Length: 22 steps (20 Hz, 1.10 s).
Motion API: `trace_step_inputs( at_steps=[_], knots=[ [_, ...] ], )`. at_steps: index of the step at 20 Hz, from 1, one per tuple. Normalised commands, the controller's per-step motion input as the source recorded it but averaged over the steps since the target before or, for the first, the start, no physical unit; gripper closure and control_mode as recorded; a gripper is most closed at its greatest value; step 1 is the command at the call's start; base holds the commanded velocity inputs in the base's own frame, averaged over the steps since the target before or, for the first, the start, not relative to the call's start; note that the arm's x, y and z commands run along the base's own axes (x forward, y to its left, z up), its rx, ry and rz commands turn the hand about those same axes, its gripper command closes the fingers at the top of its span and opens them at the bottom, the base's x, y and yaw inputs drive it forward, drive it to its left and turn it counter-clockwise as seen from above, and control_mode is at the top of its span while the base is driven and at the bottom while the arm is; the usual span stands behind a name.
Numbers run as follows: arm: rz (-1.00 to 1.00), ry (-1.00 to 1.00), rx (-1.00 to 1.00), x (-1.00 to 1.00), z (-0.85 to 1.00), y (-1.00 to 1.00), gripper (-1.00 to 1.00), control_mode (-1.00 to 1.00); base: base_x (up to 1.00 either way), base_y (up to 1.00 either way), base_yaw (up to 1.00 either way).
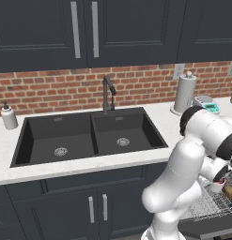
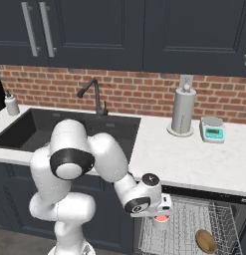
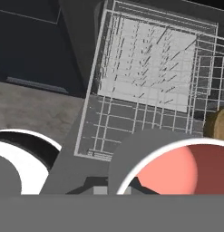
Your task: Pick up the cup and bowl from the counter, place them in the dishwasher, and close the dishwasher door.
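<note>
You are looking at the white counter (image 2: 194, 159) running past the black sink (image 1: 89, 136), with the dishwasher (image 2: 234, 209) standing open below its right end. Its silver wire rack (image 2: 186, 231) is sitting pulled out. The bowl (image 2: 206, 241) is lying in the rack's right part. The cup (image 2: 162, 219) is hanging above the rack just under the hand, red top up. The gripper (image 2: 162, 215) is holding it, jaws closed on its rim.
</note>
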Motion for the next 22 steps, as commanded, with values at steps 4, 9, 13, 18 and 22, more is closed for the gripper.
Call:
trace_step_inputs(
  at_steps=[4, 9, 13, 18, 22],
  knots=[
    [0.00, 0.00, 0.00, 0.09, -0.55, -0.40, 1.00, -1.00, 0.00, 0.00, 0.00],
    [0.00, -0.03, 0.01, 0.05, -0.30, -0.49, 1.00, -1.00, 0.00, 0.00, 0.00],
    [0.00, -0.11, 0.20, -0.14, -0.01, -0.83, 1.00, -1.00, 0.00, 0.00, 0.00],
    [0.00, -0.19, 0.23, -0.50, 0.00, -0.62, 1.00, -1.00, 0.00, 0.00, 0.00],
    [0.00, -0.14, 0.20, -0.49, -0.04, -0.56, 1.00, -1.00, 0.00, 0.00, 0.00]
  ],
)
